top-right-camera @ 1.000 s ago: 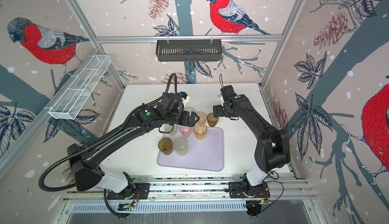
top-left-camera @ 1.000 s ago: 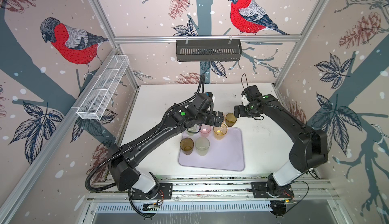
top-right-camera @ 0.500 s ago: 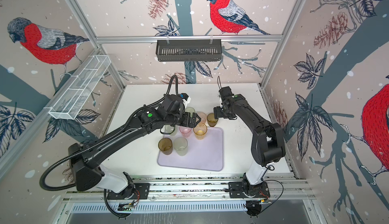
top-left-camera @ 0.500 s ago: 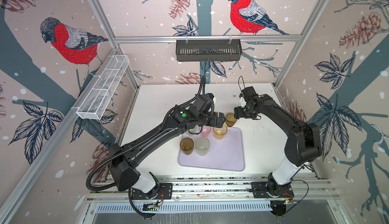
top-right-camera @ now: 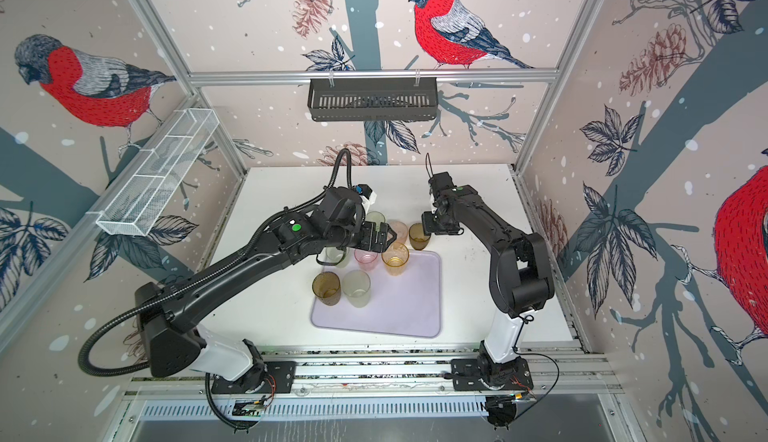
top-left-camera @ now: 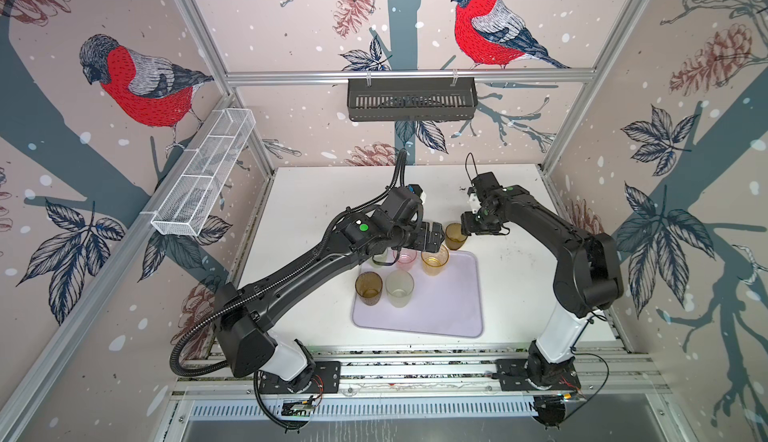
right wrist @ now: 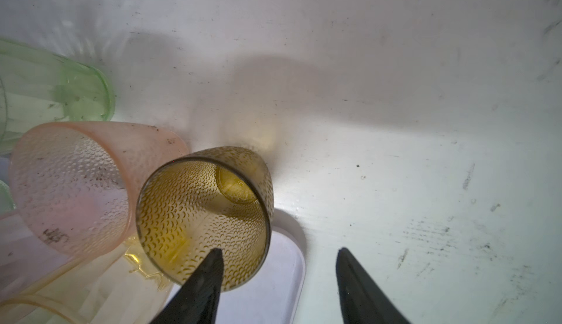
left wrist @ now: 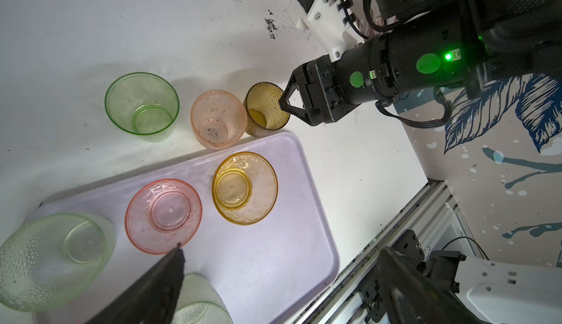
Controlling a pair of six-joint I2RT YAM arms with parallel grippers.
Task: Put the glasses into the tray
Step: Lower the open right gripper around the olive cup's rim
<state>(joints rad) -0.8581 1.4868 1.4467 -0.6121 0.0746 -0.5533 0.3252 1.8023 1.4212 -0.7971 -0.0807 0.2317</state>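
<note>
Straddling the wall of the brown glass (right wrist: 203, 210), the right gripper (right wrist: 279, 251) is partly open, seemingly not pinching; only its wrist view shows this. The left gripper (top-right-camera: 388, 240) is wide open and empty.

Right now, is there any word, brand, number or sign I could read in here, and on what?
No text is readable.
Small tag beside the green light on the right arm: too small to read.
Round green stickers on that arm: blank.
The glasses and the tray: no lettering visible.

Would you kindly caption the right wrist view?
Right gripper straddling the rim of the brown dimpled tumbler beside the tray.
</note>
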